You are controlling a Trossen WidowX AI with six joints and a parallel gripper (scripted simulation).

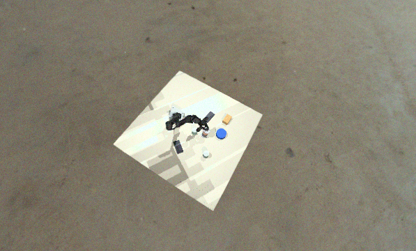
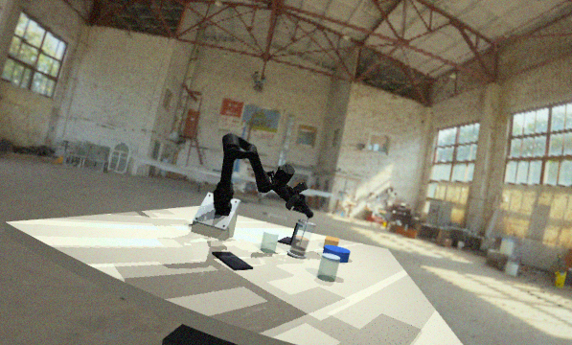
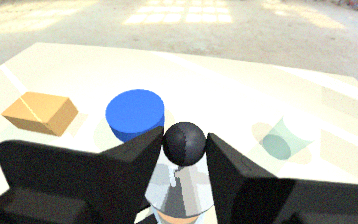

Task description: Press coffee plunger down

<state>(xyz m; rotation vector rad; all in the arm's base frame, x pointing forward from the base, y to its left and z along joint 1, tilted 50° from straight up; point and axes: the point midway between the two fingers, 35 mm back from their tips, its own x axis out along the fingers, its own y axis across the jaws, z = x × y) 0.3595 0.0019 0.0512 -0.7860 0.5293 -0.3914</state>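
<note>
The gripper [image 3: 184, 145] clenched the plunger knob [image 3: 184, 143], which sat directly above the upright coffee press [image 2: 300, 238]; the rod appeared nearly sunk, travel being straight down.

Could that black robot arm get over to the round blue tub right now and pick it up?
Probably not at once: the gripper is shut on the black ball-shaped plunger knob of the glass coffee press. The round blue tub sits just beyond, with nothing between, so after letting go it looks reachable.
</note>
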